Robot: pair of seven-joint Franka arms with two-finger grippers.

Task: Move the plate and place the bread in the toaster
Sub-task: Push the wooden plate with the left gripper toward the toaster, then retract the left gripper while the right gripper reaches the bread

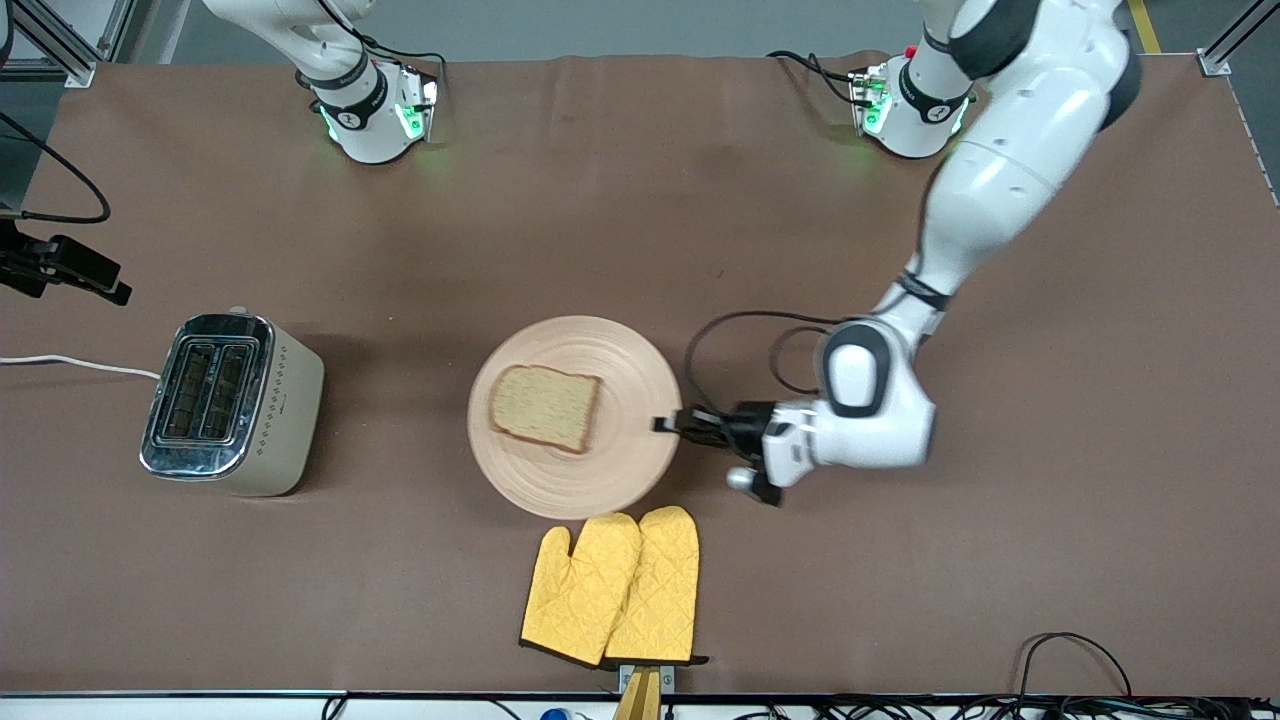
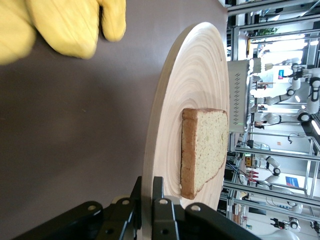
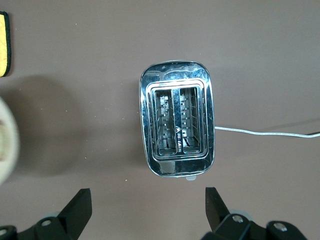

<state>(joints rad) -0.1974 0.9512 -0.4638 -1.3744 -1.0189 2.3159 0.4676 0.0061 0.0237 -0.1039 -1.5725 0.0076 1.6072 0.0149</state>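
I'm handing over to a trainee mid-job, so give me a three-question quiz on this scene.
1. True or false: the left gripper has its jaws shut on the plate rim.
2. Where is the bread? A) in the toaster B) on the plate C) on the oven mitts
3. Fill in: the right gripper, jaws open, is over the ____.

Key: 1 true; 2 B; 3 toaster.

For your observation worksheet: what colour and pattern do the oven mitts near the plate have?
The oven mitts are yellow with diamond quilting and dark edging at the cuffs, clearest in the front view.
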